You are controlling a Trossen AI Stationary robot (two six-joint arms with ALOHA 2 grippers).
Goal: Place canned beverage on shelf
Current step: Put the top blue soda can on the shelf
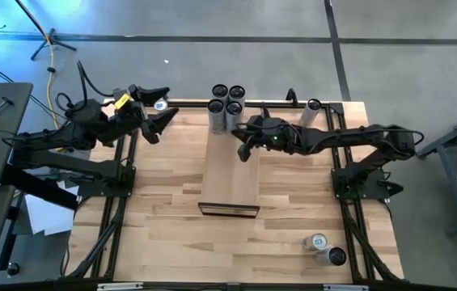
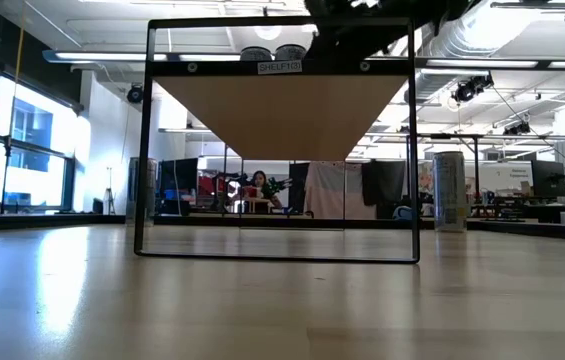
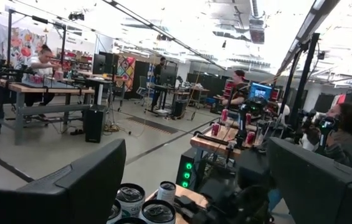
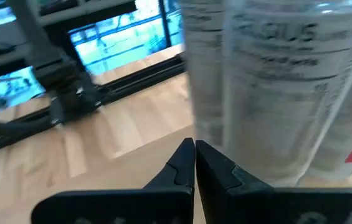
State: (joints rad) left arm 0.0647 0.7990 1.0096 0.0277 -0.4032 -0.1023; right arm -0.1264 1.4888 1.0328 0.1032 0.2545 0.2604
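Note:
The shelf (image 1: 230,174) is a long pale board raised on a dark frame (image 2: 277,250) at the table's middle. Several silver cans (image 1: 227,106) stand upright on their bases in a cluster at its far end, and their tops show in the left wrist view (image 3: 132,198). My right gripper (image 1: 243,153) hovers shut above the shelf, just on the near side of the cluster. Its tips (image 4: 194,146) point at the cans (image 4: 269,93) close ahead with nothing between them. My left gripper (image 1: 160,124) is raised at the table's far left and open (image 3: 194,186), holding nothing.
One can (image 1: 313,110) stands on the table at the far right, and it also shows in the low view (image 2: 449,190). Two more cans (image 1: 325,249) are at the near right corner. Dark frame rails run along both table sides. People and workbenches are in the room beyond.

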